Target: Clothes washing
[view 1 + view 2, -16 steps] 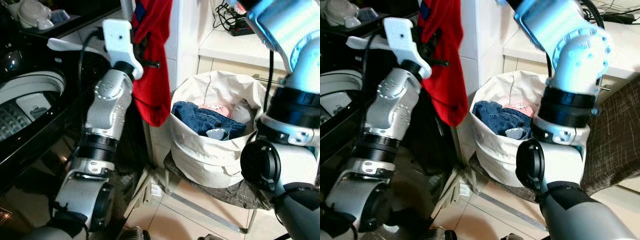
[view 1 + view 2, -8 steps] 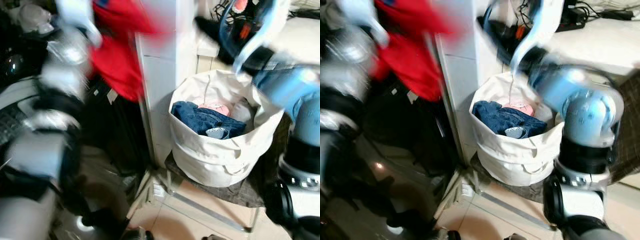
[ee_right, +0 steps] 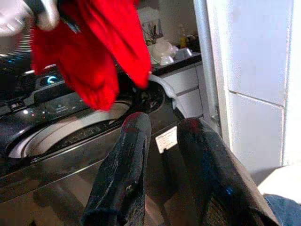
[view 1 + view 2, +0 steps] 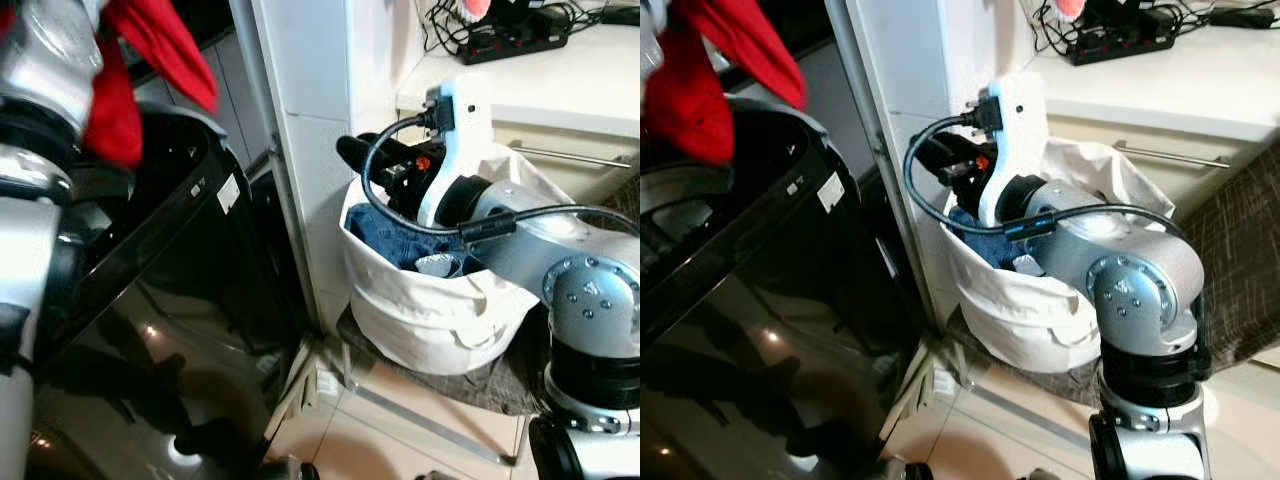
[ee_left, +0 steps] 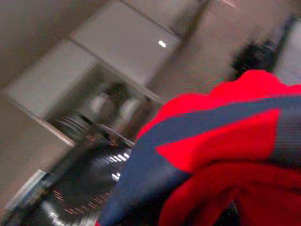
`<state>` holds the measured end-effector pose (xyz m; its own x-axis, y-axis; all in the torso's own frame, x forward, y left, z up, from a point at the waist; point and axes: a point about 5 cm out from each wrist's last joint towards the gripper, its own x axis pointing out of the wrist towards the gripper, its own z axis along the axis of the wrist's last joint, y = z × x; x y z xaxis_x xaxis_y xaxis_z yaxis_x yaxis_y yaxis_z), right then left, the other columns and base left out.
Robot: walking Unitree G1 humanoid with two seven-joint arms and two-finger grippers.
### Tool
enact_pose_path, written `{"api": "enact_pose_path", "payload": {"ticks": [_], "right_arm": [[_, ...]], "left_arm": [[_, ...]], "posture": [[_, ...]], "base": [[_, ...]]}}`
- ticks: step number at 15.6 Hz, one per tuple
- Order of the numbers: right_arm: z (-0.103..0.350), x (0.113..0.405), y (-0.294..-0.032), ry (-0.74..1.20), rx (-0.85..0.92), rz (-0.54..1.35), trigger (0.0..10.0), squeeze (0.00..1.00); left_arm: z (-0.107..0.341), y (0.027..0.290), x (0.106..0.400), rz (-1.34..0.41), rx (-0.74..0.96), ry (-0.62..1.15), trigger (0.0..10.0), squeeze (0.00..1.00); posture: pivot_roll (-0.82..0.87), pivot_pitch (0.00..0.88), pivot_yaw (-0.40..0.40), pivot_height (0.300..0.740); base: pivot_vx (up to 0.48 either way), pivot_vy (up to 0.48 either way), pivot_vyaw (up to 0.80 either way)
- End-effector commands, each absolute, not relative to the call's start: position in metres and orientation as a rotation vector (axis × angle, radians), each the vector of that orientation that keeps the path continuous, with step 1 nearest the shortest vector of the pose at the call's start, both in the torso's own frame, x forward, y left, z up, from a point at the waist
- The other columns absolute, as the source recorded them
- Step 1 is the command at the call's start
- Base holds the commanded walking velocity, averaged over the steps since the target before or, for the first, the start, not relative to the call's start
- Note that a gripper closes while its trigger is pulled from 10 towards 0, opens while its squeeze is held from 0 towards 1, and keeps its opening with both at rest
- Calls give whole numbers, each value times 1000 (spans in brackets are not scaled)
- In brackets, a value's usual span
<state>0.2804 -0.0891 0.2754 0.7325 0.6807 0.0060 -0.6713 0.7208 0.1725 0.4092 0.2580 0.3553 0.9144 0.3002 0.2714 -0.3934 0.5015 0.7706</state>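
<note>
A red garment (image 4: pixel 140 70) with a navy stripe (image 5: pixel 155 165) hangs over the open top of the black washing machine (image 4: pixel 150 260). My left gripper (image 3: pixel 49 12) is shut on it, the fingers mostly buried in the cloth. The washer's drum opening (image 3: pixel 70 134) lies below the garment. My right gripper (image 4: pixel 352 155) hovers just over the left rim of the white fabric laundry basket (image 4: pixel 430 310). It is open, with nothing between its black fingers (image 3: pixel 124 174). Blue jeans (image 4: pixel 385 235) lie in the basket under the right arm.
A white tiled pillar (image 4: pixel 310 120) stands between the washer and the basket. The basket rests on a low seat with a dark cover (image 4: pixel 500 385). Behind it is a white counter (image 4: pixel 600 80) with a power strip (image 4: pixel 510 40) and cables. Tiled floor (image 4: pixel 380 440) lies in front.
The left arm has swung the red garment up and left, from beside the pillar to over the washer. The right arm has dropped from high up down to the basket's rim.
</note>
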Motion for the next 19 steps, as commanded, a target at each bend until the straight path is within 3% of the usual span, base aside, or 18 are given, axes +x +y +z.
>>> {"api": "enact_pose_path", "payload": {"ticks": [1,2,3,6,13,15,16,17,18,19], "right_arm": [[275,273,-80,57,153,812,10000,0],[275,271,-76,52,148,841,10000,0],[276,269,-72,48,147,862,10000,0],[277,267,-69,45,134,889,10000,0],[285,267,-65,16,148,936,10000,0],[286,266,-63,17,144,950,10000,0],[283,260,-60,36,127,1007,10000,0],[281,256,-57,56,112,1055,10000,0],[275,244,-54,82,53,1160,10000,0],[273,239,-53,90,25,1203,10000,0]], "left_arm": [[327,264,411,387,906,11,0,0],[297,264,412,372,806,88,0,0],[270,265,411,382,543,122,0,0],[233,283,399,565,330,149,0,0],[249,311,376,1033,185,-130,0,0],[243,311,377,1001,177,-91,0,0],[234,306,380,942,161,-31,9686,0],[228,304,381,926,151,2,10000,0],[227,300,383,889,136,7,10000,302],[227,300,383,891,137,7,10000,1000]], "posture": [[-142,0,174,740],[-139,0,169,740],[-140,0,167,740],[-145,0,160,740],[-122,0,133,740],[-119,0,132,740],[-119,0,133,740],[-122,0,135,740],[-119,0,134,740],[-119,0,134,740]], "base": [[0,0,0],[0,0,0],[0,0,0],[0,0,0],[0,0,0],[0,0,0],[0,0,0],[0,0,0],[0,0,0],[0,0,0]]}}
